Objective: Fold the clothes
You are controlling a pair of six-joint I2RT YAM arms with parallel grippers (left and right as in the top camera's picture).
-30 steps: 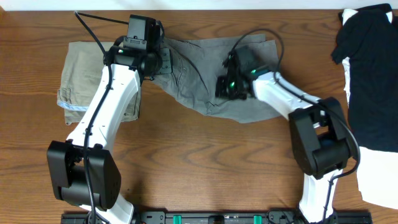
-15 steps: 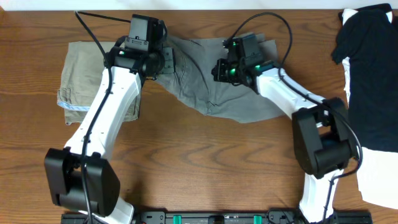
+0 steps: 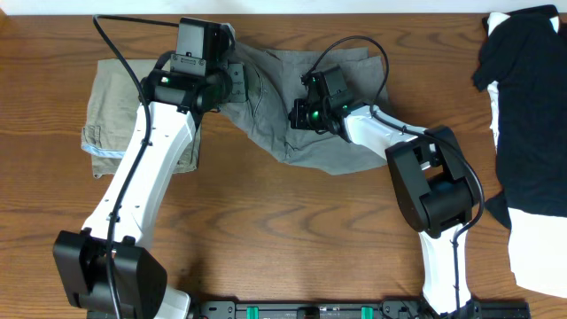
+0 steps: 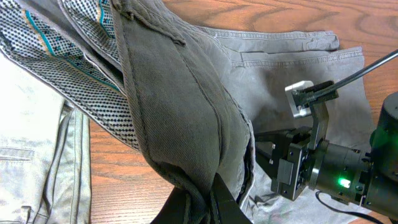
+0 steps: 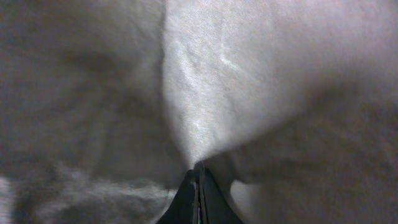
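Grey shorts (image 3: 275, 128) pinched by one gripper, pressed by the other
We see the left gripper (image 4: 214, 193) nipping their lifted left edge and the right gripper (image 5: 198, 173) shut empty and pressing on the cloth near their middle; olive-khaki shorts (image 3: 111, 97) lie flat just beside them.

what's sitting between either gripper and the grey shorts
Nothing visible. The left gripper is shut on a fold of the grey shorts, cloth pinched directly in its jaws; the right gripper is shut empty, pressing directly on the cloth.
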